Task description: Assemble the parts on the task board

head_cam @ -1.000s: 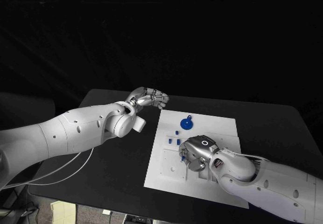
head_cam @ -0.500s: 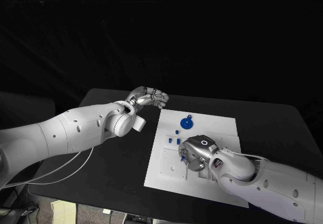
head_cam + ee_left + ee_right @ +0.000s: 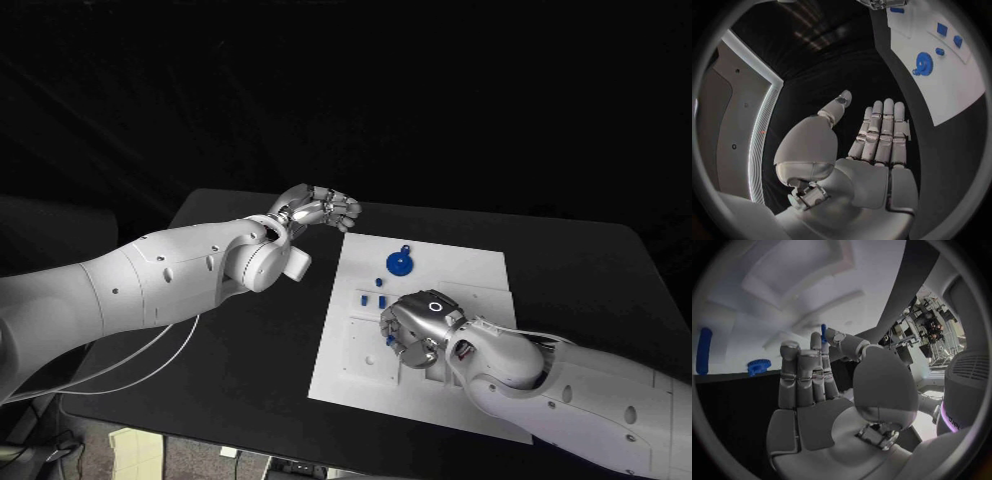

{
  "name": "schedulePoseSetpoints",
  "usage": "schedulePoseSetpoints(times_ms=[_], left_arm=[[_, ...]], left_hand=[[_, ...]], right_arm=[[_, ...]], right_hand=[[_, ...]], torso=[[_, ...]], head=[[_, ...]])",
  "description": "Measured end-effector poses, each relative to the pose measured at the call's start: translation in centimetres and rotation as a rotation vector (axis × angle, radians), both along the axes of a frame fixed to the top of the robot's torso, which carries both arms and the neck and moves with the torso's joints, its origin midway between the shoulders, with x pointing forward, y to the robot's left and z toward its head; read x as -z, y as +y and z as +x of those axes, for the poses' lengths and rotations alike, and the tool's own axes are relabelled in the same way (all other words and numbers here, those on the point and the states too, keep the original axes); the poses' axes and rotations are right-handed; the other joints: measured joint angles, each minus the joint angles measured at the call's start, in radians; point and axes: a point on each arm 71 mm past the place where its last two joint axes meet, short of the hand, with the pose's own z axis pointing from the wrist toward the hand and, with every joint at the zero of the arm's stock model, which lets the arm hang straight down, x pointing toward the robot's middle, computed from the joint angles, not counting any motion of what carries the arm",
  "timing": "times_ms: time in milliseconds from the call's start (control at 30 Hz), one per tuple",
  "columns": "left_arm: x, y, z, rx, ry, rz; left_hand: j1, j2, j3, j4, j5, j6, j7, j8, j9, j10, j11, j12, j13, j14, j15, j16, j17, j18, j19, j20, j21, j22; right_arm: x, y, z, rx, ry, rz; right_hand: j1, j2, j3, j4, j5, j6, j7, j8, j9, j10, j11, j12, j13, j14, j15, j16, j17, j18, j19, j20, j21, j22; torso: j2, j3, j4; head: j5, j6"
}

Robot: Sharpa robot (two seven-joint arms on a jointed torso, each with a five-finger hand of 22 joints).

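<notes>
Looks like the silver right hand [image 3: 415, 328] is hovering low over the middle of the flat white task board [image 3: 462, 270] with a thin blue peg [image 3: 824, 333] pinched at its fingertips, while the silver left hand [image 3: 317, 209] hangs off past the board's far-left corner, fingers straight together and holding nothing. Not far along, I'd say: the round blue gear [image 3: 400, 264] and a few small blue blocks [image 3: 381, 284] sit loose on the board. It all rests on a matte black table [image 3: 577, 260] in a dark room.
</notes>
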Motion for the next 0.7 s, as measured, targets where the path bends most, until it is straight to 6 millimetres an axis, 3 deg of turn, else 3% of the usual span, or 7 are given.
schedulePoseSetpoints(times_ms=[700], left_arm=[[-0.04,-0.26,-0.16,0.007,0.003,-0.003]], left_hand=[[0.000,0.000,0.000,0.000,0.000,0.000,0.000,0.000,-0.001,0.000,0.000,0.000,-0.002,0.000,0.000,-0.004,0.001,-0.007,0.000,0.000,-0.004,0.001]], right_arm=[[0.65,0.66,-0.14,0.000,0.014,-0.033]], right_hand=[[-0.004,0.007,0.000,0.000,-0.003,-0.001,0.000,-0.006,0.000,0.000,0.000,0.000,0.001,0.000,0.000,0.004,0.000,0.000,0.000,-0.005,0.000,0.000]], torso=[[0.000,-0.0004,0.0000]], head=[[-0.003,-0.001]])
